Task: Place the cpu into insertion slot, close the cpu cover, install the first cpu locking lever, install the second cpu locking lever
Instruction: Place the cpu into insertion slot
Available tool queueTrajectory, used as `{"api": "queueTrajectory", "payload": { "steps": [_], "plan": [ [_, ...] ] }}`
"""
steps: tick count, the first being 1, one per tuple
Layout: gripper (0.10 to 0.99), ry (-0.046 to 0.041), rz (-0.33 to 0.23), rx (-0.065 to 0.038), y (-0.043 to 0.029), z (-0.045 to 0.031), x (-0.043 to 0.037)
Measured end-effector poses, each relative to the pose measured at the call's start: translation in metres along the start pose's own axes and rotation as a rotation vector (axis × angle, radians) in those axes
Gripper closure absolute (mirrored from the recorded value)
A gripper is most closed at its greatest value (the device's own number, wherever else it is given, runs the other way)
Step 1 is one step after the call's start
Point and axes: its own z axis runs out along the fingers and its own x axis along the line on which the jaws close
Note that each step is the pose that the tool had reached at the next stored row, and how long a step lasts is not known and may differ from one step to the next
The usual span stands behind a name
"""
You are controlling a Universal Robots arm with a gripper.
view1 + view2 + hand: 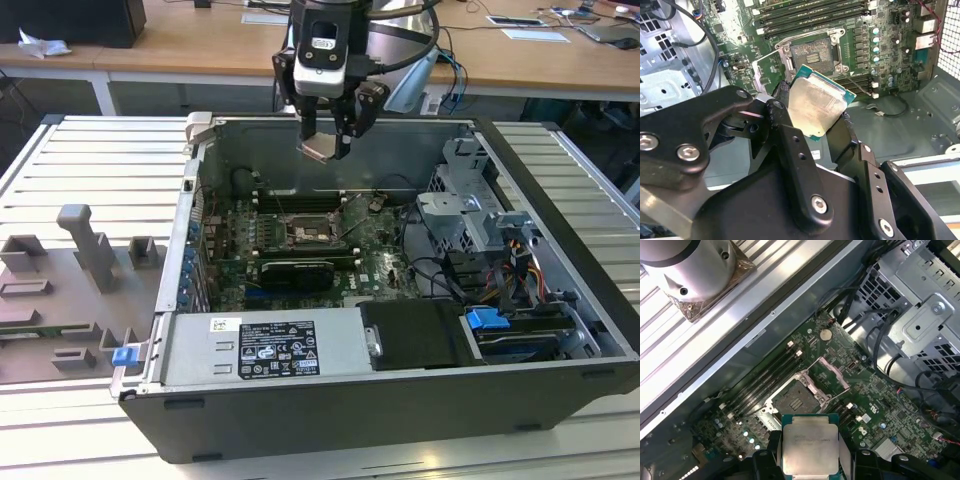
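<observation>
Currently held: cpu (817, 107), pale metal top turned toward the second wrist view, green edge showing along two sides.
Fingers: black fingers (790, 145) clenched on two opposite edges of the cpu, seen in both wrist views.
Gripper: gripper (328, 142) pointing down from the arm in the exterior view, over the far part of the case.
Cpu position: in the air above the open computer case (400, 420), tilted, well apart from the board below, touching nothing but the fingers.
Insertion slot: insertion slot (796, 401) set in the green circuit board (385, 258), dark centre bare, thin metal rim around it, clear space between it and the cpu.
Cpu cover: cpu cover (830, 367) swung up off the slot, standing open along one side of it.
Case: lying with its open face up on the slatted metal worktop (80, 150), power supply (260, 350) along the near wall.
Beside the case: grey holder block (90, 250) on the worktop at the exterior view's left.
</observation>
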Motion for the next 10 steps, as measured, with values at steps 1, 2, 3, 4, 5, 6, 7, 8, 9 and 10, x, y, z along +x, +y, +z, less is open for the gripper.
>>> {"api": "queueTrajectory", "payload": {
  "steps": [1, 2, 3, 4, 5, 6, 7, 8, 9, 10],
  "plan": [
    [0.545, -0.0008, 0.01, 0.0, 0.0, 0.0001, 0.0],
    [0.545, -0.0017, 0.019, 0.0, 0.0, 0.0001, 0.0],
    [0.545, -0.0027, 0.03, -0.001, 0.0, 0.0002, 0.0],
    [0.545, -0.0036, 0.041, -0.001, 0.0, 0.0002, 0.0],
    [0.545, -0.0045, 0.05, -0.001, 0.0, 0.0003, 0.0],
    [0.545, -0.0049, 0.055, -0.001, 0.0, 0.0003, 0.0],
    [0.545, -0.0055, 0.061, -0.001, -0.0001, 0.0003, 0.0],
    [0.545, -0.0067, 0.075, -0.001, 0.0, 0.0004, 0.0],
    [0.545, -0.0078, 0.087, -0.002, -0.0001, 0.0005, 0.0],
    [0.545, -0.0086, 0.096, -0.002, -0.0001, 0.0005, 0.0]
  ]
}}
